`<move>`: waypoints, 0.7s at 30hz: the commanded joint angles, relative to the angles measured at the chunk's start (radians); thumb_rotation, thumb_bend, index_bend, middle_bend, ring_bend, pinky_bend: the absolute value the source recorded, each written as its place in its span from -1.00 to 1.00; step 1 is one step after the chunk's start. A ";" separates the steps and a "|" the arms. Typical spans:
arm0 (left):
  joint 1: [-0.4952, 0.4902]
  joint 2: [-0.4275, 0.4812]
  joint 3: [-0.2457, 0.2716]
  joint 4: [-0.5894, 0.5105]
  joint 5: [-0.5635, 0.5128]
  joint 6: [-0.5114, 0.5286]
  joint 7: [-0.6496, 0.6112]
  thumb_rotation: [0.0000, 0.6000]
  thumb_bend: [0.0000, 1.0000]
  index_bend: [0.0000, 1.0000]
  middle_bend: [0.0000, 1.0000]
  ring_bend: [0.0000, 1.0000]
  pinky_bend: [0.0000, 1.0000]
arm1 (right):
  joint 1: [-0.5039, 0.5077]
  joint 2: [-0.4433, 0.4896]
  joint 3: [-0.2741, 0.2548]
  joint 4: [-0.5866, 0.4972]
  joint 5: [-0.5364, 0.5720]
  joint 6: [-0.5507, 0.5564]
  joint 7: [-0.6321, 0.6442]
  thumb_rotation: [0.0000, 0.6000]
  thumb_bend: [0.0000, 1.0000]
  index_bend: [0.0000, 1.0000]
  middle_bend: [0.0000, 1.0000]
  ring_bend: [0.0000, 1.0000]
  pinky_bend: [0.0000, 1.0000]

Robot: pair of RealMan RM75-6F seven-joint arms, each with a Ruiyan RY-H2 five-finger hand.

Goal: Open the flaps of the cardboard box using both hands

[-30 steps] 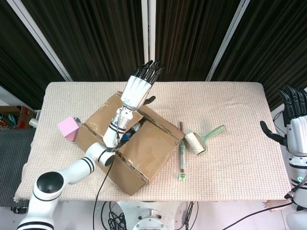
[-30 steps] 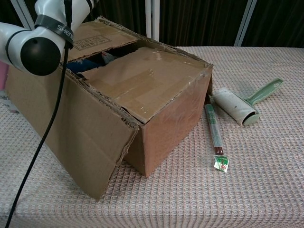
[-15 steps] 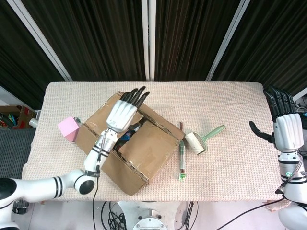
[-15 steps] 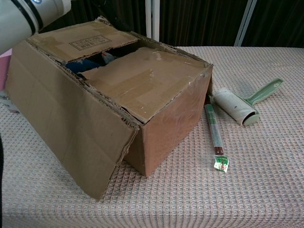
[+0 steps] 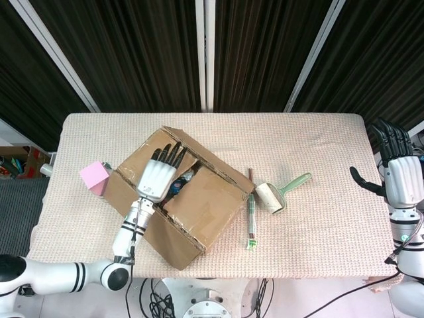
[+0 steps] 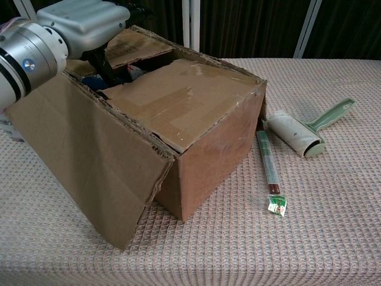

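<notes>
The cardboard box [image 5: 211, 207] [image 6: 217, 152] sits left of the table's middle, turned at an angle. My left hand [image 5: 158, 177] [image 6: 80, 22] lies flat over its left top flap [image 6: 141, 43], fingers straight and reaching the gap between the two top flaps. That flap still lies flat in the chest view. The right top flap [image 5: 202, 199] [image 6: 178, 95] lies flat. A front side flap [image 6: 89, 161] hangs outward. My right hand [image 5: 399, 177] hovers open past the table's right edge, far from the box.
A lint roller [image 5: 270, 197] [image 6: 294, 136] with a green handle lies right of the box. Between it and the box lies a thin red and green pack of chopsticks. A pink cube [image 5: 94, 177] stands left of the box.
My left hand has drawn back and come down from above the box's far edge onto the left top flap, which still lies flat. The right hand shifted slightly.
</notes>
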 commanded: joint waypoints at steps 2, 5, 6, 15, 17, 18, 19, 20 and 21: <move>0.004 -0.010 0.006 0.032 0.038 0.036 0.034 1.00 -0.95 -0.94 -1.00 -0.83 -0.58 | 0.000 -0.002 0.000 0.003 0.002 -0.002 0.006 1.00 -0.65 -1.00 -1.00 -1.00 -1.00; 0.016 0.011 -0.004 0.006 0.036 0.049 0.035 1.00 -0.79 -0.95 -1.00 -0.83 -0.58 | 0.002 -0.005 -0.002 0.002 -0.001 -0.003 0.000 1.00 -0.65 -1.00 -1.00 -1.00 -1.00; 0.019 0.020 -0.007 -0.003 0.041 0.056 0.038 1.00 -0.74 -0.95 -1.00 -0.83 -0.58 | 0.002 -0.006 -0.002 0.000 -0.002 -0.003 -0.003 1.00 -0.65 -1.00 -1.00 -1.00 -1.00; 0.048 0.075 -0.022 -0.036 0.087 0.131 0.085 1.00 -0.50 -0.95 -1.00 -0.83 -0.58 | 0.010 -0.012 -0.003 -0.030 -0.011 -0.001 -0.036 1.00 -0.64 -1.00 -1.00 -1.00 -1.00; 0.052 0.082 -0.035 -0.036 0.097 0.148 0.088 1.00 -0.50 -0.95 -1.00 -0.83 -0.58 | 0.011 -0.011 -0.003 -0.038 -0.012 -0.001 -0.045 1.00 -0.64 -1.00 -1.00 -1.00 -1.00; 0.053 0.086 -0.043 -0.036 0.101 0.156 0.089 1.00 -0.50 -0.95 -1.00 -0.83 -0.58 | 0.011 -0.011 -0.003 -0.041 -0.013 -0.001 -0.048 1.00 -0.64 -1.00 -1.00 -1.00 -1.00; 0.053 0.090 -0.051 -0.035 0.107 0.164 0.089 1.00 -0.49 -0.95 -1.00 -0.83 -0.58 | 0.011 -0.010 -0.002 -0.044 -0.012 0.000 -0.051 1.00 -0.64 -1.00 -1.00 -1.00 -1.00; 0.051 0.095 -0.063 -0.031 0.115 0.173 0.089 1.00 -0.49 -0.95 -1.00 -0.83 -0.58 | 0.012 -0.008 -0.001 -0.047 -0.012 -0.001 -0.055 1.00 -0.64 -1.00 -1.00 -1.00 -1.00; 0.050 0.099 -0.072 -0.028 0.120 0.178 0.089 1.00 -0.48 -0.95 -1.00 -0.83 -0.58 | 0.012 -0.007 -0.001 -0.049 -0.011 -0.001 -0.057 1.00 -0.64 -1.00 -1.00 -1.00 -1.00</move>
